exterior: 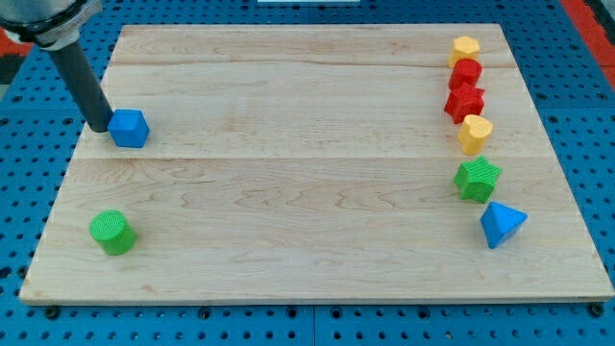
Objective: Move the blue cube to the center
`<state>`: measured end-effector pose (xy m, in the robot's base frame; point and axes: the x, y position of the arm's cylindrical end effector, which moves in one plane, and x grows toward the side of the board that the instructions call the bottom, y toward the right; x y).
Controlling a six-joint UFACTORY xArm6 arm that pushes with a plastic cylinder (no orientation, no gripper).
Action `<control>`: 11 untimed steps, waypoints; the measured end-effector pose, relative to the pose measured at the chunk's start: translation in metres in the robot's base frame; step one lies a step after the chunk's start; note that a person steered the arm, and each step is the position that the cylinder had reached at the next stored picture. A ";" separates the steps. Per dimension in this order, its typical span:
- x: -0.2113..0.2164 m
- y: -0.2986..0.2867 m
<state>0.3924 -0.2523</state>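
The blue cube (129, 128) sits on the wooden board (317, 183) near its left edge, in the upper half. My tip (99, 128) is on the board right at the cube's left side, touching or almost touching it. The dark rod rises from there toward the view's top left.
A green cylinder (113, 233) lies at the lower left. Down the right side stand a yellow block (465, 48), a red block (466, 73), a red star-like block (465, 103), a yellow block (475, 134), a green star-like block (478, 180) and a blue triangle (502, 224).
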 end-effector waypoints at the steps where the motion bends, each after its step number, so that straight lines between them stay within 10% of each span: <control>1: 0.000 0.004; 7: -0.006 -0.053; 11: 0.006 0.124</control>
